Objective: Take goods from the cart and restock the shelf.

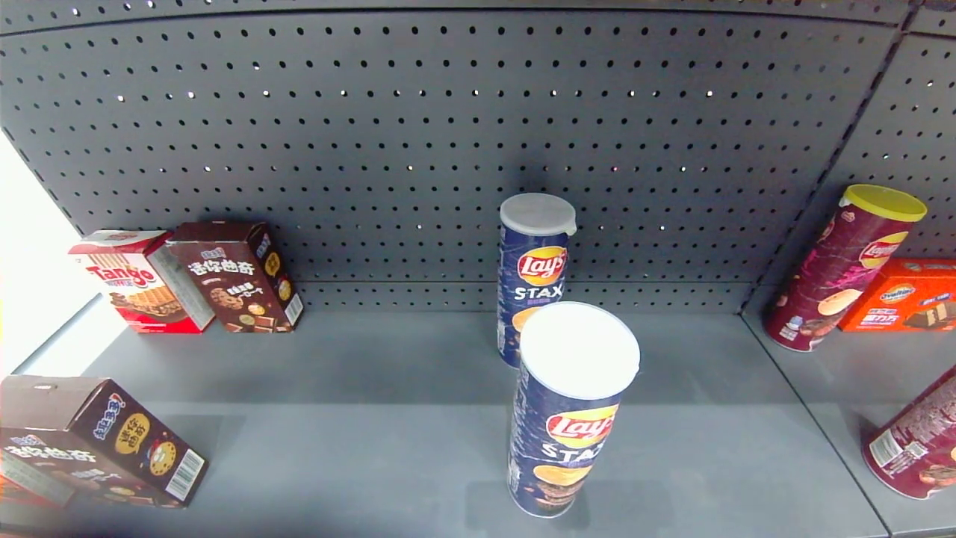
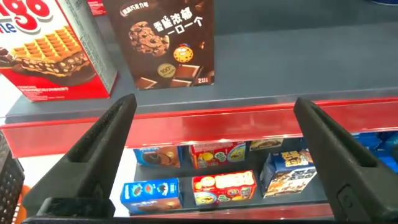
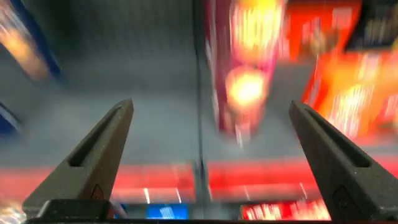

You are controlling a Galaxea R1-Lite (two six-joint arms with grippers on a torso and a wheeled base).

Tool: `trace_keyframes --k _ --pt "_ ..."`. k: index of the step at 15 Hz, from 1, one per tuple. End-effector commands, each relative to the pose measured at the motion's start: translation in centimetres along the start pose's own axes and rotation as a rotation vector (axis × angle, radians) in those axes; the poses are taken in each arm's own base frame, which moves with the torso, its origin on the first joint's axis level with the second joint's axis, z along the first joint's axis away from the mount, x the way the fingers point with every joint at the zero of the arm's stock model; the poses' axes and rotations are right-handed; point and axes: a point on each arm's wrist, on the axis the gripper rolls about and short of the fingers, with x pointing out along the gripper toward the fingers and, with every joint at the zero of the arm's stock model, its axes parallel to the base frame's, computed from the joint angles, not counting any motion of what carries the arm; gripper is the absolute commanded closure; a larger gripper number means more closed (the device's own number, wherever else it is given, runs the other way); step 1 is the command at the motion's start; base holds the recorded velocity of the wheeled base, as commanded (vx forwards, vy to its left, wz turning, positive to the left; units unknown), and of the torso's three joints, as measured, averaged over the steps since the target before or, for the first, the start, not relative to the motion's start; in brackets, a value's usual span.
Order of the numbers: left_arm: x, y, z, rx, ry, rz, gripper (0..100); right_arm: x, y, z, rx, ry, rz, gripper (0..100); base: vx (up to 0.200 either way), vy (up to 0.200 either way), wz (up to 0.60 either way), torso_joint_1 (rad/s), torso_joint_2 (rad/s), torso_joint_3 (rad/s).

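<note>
Two blue chip cans with white lids stand upright on the grey shelf (image 1: 373, 418), one in front (image 1: 567, 418) and one behind it (image 1: 532, 276) near the pegboard. My left gripper (image 2: 214, 102) is open and empty, in front of the shelf's red edge strip (image 2: 217, 121), facing a brown cookie box (image 2: 168, 40) and a red wafer box (image 2: 50, 50). My right gripper (image 3: 211, 104) is open and empty too, facing a maroon chip can (image 3: 242, 68) and an orange box (image 3: 348, 74) on the neighbouring shelf section.
At the back left stand the red wafer box (image 1: 138, 284) and the brown cookie box (image 1: 235, 278); another brown box (image 1: 112, 441) sits front left. The right section holds a maroon can (image 1: 836, 276), an orange box (image 1: 900, 299) and a second maroon can (image 1: 915, 448). Small boxes (image 2: 224, 186) fill the lower shelf.
</note>
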Motion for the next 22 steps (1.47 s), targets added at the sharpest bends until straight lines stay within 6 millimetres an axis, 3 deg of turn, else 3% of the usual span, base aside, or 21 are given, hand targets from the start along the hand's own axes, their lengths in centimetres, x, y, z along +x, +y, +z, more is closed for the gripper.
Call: trace_keyframes --k 1,7,13,18,22 --pt "0.0 0.0 0.0 -0.003 0.003 0.001 0 3.8 0.6 8.6 0.011 -0.026 0.109 0 0.0 0.0 0.0 0.0 0.0 0.0" --pt "0.0 0.0 0.0 -0.012 0.003 0.007 0 7.9 1.5 8.9 -0.086 0.091 0.408 0 0.0 0.0 0.0 0.0 0.0 0.0" --pt "0.0 0.0 0.0 -0.015 0.003 0.007 0 14.2 3.9 11.8 -0.059 0.052 0.599 0 0.0 0.0 0.0 0.0 0.0 0.0" --pt "0.0 0.0 0.0 -0.017 0.003 0.007 0 17.3 6.8 10.5 -0.043 0.131 0.745 0 0.0 0.0 0.0 0.0 0.0 0.0" --pt "0.0 0.0 0.0 -0.015 0.003 0.005 0 18.4 8.6 8.6 -0.052 0.205 0.758 0 0.0 0.0 0.0 0.0 0.0 0.0"
